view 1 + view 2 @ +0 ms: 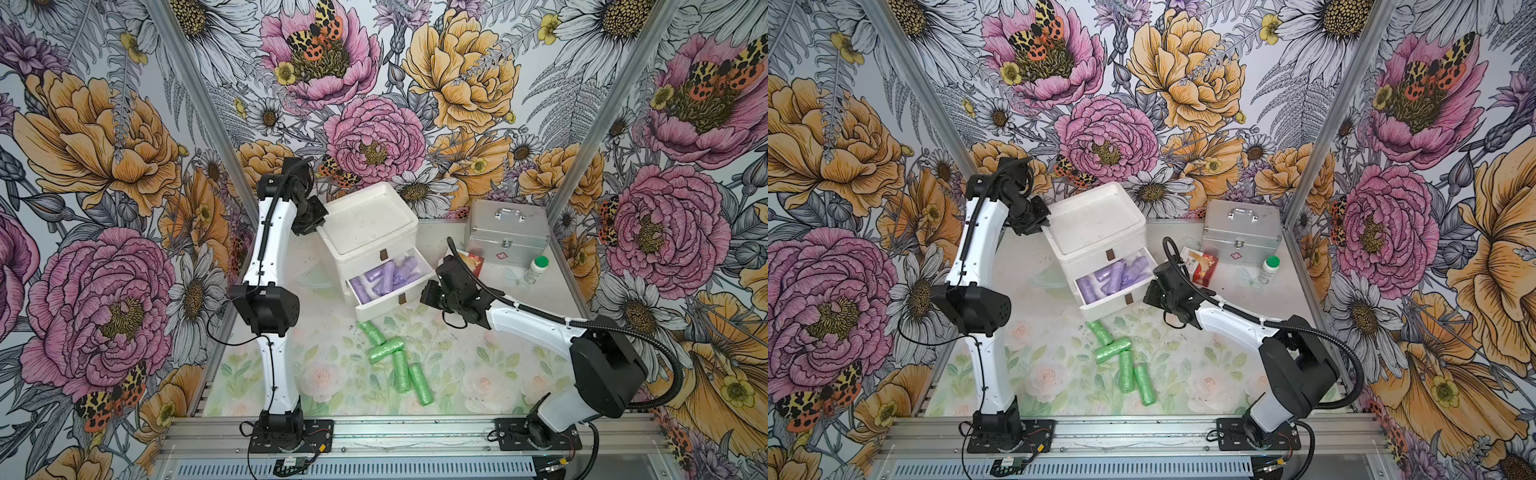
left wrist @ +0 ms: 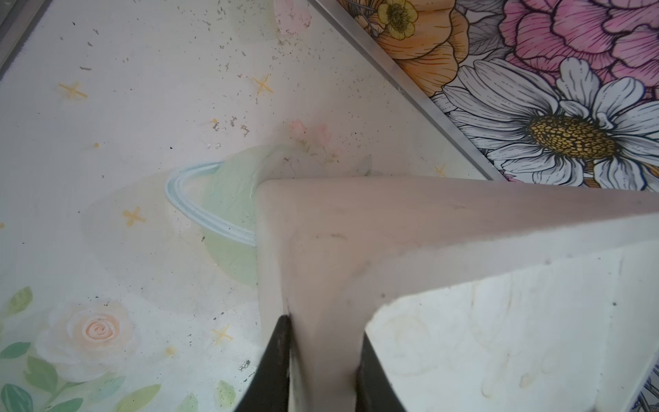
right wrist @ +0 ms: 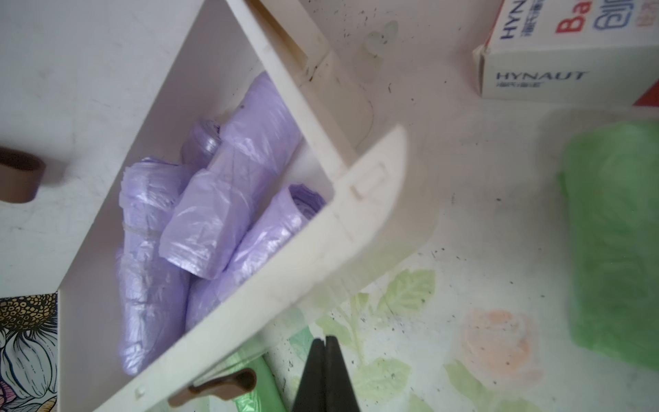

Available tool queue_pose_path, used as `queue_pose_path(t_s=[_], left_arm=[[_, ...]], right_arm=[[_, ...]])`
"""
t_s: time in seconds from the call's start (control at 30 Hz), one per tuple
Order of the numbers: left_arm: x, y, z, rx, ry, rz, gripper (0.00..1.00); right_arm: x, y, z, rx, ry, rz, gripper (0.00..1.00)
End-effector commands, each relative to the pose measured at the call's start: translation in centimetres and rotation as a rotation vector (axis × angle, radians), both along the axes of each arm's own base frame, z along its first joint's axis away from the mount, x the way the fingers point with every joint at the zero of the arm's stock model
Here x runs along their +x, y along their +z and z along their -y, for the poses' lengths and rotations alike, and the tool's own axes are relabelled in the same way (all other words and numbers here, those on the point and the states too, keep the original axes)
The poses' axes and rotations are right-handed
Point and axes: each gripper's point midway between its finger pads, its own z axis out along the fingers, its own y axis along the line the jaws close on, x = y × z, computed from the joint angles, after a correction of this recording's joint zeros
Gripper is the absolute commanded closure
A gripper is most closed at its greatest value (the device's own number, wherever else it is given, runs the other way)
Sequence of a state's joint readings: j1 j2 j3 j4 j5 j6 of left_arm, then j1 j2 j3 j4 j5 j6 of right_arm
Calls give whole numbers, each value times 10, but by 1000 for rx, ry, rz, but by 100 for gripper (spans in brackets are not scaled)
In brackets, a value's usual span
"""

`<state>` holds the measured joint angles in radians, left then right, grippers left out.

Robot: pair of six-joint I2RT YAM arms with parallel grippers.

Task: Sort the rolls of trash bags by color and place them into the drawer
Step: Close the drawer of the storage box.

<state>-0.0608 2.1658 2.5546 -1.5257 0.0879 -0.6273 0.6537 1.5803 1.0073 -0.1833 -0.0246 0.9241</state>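
Lilac rolls (image 1: 384,276) lie in the open drawer (image 1: 374,311), green rolls (image 1: 385,350) wait in the middle of the worktop (image 1: 478,374), my left pincer (image 2: 322,331) grips the cabinet (image 1: 370,220) wall, and my right pincer (image 3: 325,340) is closed, empty.

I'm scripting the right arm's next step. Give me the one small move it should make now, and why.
Probably push the open drawer shut with the right gripper. Its jaws are closed and empty just off the drawer front. The drawer holds only lilac rolls, while the green rolls lie on the table. The left gripper clamps the cabinet by its wall, likely steadying it.
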Motion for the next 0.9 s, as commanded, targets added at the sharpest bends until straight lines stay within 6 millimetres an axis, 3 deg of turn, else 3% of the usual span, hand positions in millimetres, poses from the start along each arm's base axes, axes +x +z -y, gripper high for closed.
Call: queue_pose_path(t_s=[0.0, 0.3, 0.57, 0.87], left_arm=[[5, -20, 74, -376, -99, -96, 100], [-3, -14, 86, -355, -171, -79, 100], [-15, -21, 78, -204, -184, -81, 100], [-25, -35, 60, 32, -97, -100, 100]], right_arm=[[12, 15, -17, 25, 59, 41, 100], [27, 20, -38, 30, 119, 59, 100], [40, 36, -56, 57, 161, 96, 100], [49, 37, -82, 74, 190, 103, 100]])
